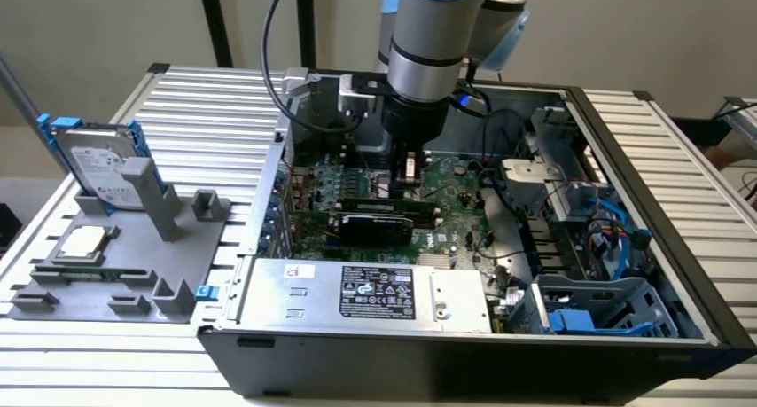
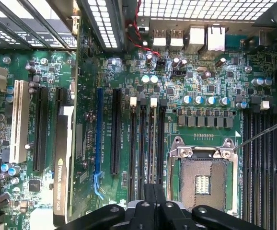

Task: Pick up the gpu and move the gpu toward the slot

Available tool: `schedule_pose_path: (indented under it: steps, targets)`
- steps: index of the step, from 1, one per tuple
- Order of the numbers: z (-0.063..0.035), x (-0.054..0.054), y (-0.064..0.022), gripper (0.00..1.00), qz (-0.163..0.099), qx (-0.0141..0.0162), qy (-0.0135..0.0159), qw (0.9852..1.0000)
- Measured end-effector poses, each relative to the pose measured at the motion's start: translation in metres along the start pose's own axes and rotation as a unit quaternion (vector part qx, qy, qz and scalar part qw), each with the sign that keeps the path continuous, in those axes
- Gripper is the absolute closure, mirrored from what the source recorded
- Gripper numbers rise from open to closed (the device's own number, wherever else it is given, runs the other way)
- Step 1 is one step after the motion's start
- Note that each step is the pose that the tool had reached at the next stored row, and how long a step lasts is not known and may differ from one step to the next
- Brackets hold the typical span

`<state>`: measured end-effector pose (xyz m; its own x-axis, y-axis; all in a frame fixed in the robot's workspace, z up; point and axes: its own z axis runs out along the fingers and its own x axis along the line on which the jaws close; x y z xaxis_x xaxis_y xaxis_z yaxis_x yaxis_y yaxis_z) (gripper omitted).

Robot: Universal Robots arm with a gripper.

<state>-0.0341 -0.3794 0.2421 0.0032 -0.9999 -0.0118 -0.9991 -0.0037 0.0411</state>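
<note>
Hovering over the board, we keep our gripper (image 2: 153, 201) closed, empty | gpu (image 2: 63, 163) seated beside it | slot (image 2: 99, 139) between them

The gpu (image 2: 62, 172) runs off the wrist view's edge, its board face visible beside the shroud.

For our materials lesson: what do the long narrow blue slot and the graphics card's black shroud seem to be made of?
Long narrow bright-blue slot: apparently moulded plastic, judging by its uniform matte colour. Thin graphics card's black shroud: probably plastic, dark with a dull sheen.
</note>
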Motion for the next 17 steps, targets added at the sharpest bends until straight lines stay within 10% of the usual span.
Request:
schedule_pose_path:
  steps: [17]
  targets:
    - [0.0103, -0.002, 0.0047, 0.89, 0.0, 0.0002, 0.0, 1.0]
